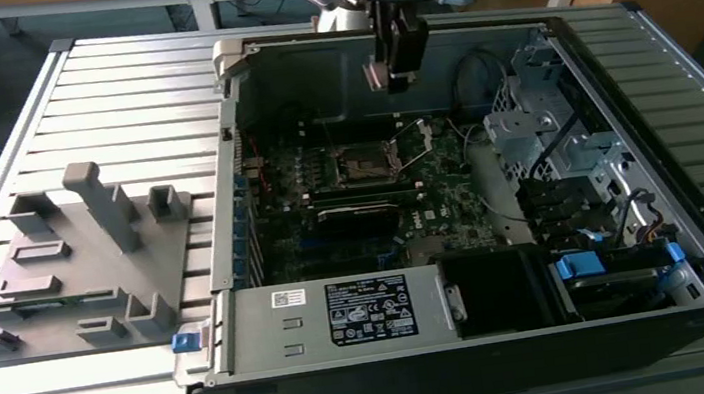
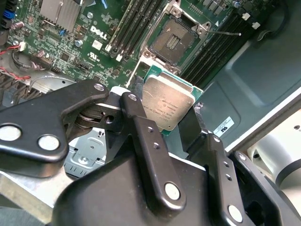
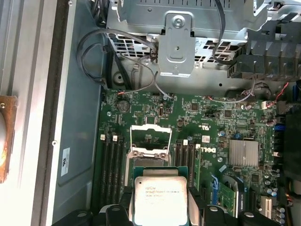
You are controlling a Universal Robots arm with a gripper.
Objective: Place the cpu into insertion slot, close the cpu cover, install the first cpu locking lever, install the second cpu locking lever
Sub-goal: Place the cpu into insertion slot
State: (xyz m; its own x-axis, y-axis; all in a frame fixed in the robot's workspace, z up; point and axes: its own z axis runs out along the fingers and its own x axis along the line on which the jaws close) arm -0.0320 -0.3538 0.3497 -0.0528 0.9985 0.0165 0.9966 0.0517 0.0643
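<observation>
Over the dark open computer case (image 1: pixel 481 372): mid-air hold

Black two-finger gripper (image 2: pixel 164 114) clamped on small flat square silvery-tan cpu (image 2: pixel 167 96). Chip hangs clear above square silver-rimmed insertion slot (image 2: pixel 170 44). Thin silver frame cpu cover (image 3: pixel 149 134) swung open. Green motherboard (image 1: pixel 368 210) surrounds it.
</observation>
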